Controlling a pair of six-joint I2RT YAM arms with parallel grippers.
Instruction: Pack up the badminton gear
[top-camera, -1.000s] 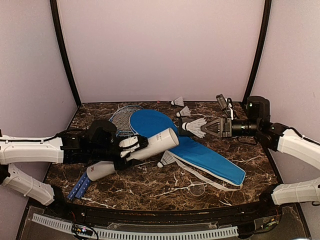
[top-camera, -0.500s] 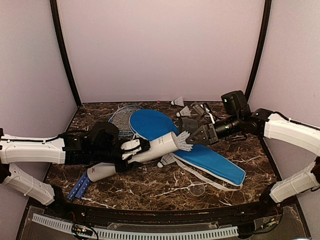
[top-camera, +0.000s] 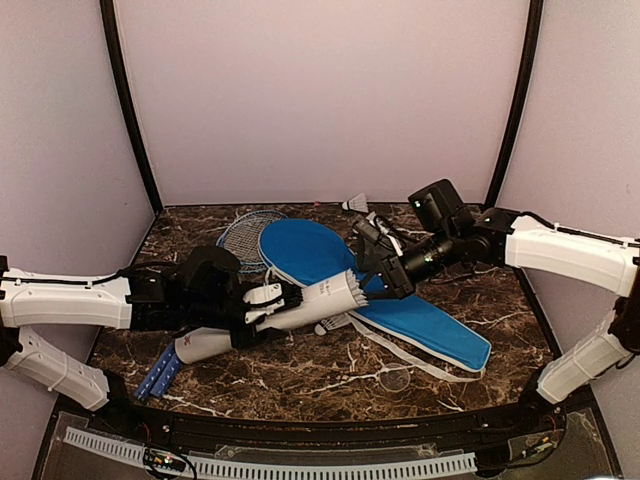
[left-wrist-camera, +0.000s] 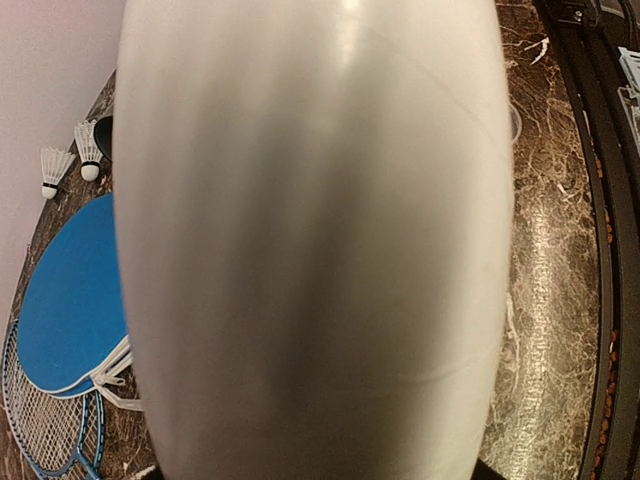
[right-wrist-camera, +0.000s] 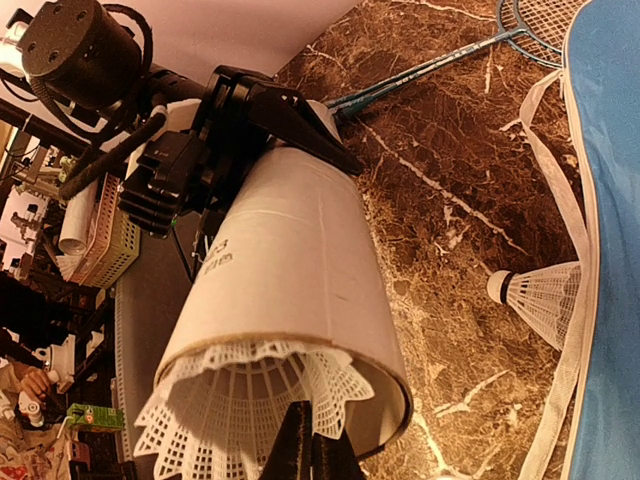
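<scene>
Left tool (top-camera: 265, 307): clamped round the white tube (top-camera: 310, 298), which you hold tilted off the counter (top-camera: 300, 385), just left of the blue bag (top-camera: 410, 312), mouth toward it.
Right tool (top-camera: 368, 285): fingers together, pinching the skirt rim of a shuttlecock (right-wrist-camera: 245, 425) above the bag.
Tube mouth: the skirt fills it, lacy edge flaring past the rim; cork hidden.
Loose shuttlecock (top-camera: 336, 322): on the counter at the bag's left edge, under the tube.
Far shuttlecock (top-camera: 355, 203): behind the bag, near the back wall.
Rackets (top-camera: 243, 238): heads partly under the bag's round end.
Room: bare counter runs from the bag to the near edge; the white strap (top-camera: 420, 362) trails there.
</scene>
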